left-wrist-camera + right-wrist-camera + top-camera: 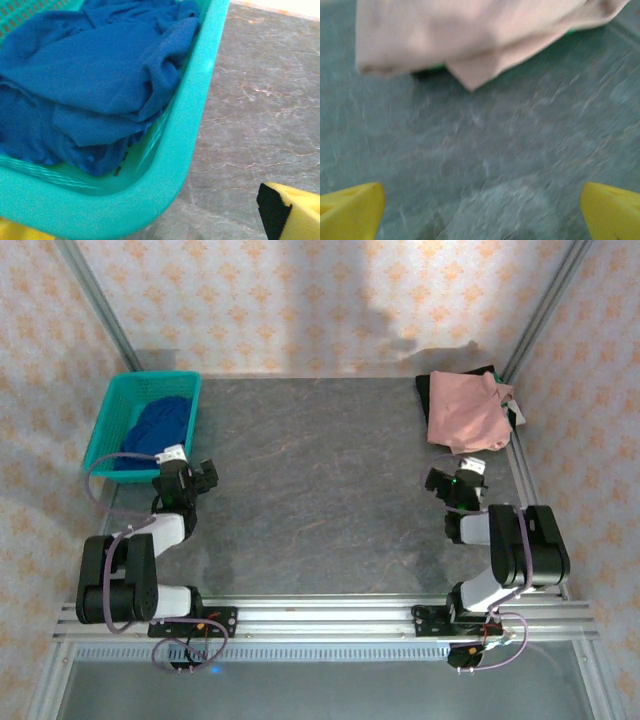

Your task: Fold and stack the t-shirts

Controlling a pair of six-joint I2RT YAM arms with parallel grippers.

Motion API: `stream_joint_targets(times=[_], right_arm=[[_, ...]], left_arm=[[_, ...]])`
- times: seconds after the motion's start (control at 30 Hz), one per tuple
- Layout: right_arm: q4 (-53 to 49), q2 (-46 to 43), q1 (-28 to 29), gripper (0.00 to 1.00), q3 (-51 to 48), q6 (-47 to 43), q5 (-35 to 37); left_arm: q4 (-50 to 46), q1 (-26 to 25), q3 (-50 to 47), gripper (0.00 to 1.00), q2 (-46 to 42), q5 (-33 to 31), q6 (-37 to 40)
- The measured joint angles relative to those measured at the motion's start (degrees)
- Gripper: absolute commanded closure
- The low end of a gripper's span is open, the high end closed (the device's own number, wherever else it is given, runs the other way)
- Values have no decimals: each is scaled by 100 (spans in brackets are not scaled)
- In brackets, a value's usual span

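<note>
While the left gripper (pixel 186 466) and right gripper (pixel 480 210) both gape wide and empty, the dark blue t-shirt (pixel 90 75) lies crumpled in the teal basket (pixel 192 125) just ahead of the left. The pink t-shirt (pixel 470 30) lies just ahead of the right, seemingly over a blurred green t-shirt (pixel 427 71).

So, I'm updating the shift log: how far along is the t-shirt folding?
Looks done: the pink t-shirt lies roughly folded at the far right, green fabric peeking from under it. In hand: nothing; the left end effector and right end effector are open and empty. Left: the blue t-shirt, crumpled in the teal basket.
</note>
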Motion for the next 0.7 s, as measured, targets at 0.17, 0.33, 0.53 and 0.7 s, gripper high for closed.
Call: stream_joint_targets(times=[0.17, 0.33, 0.53, 0.7], right_arm=[[138, 11, 256, 1, 269, -155, 109], [146, 9, 254, 1, 299, -208, 203], [144, 9, 254, 1, 299, -221, 216], [144, 9, 254, 1, 308, -238, 216]], left_arm=[[704, -205, -79, 0, 363, 487, 197], [1123, -879, -103, 0, 831, 289, 549], [1172, -940, -98, 0, 850, -26, 649], [1182, -940, -98, 0, 850, -79, 706]])
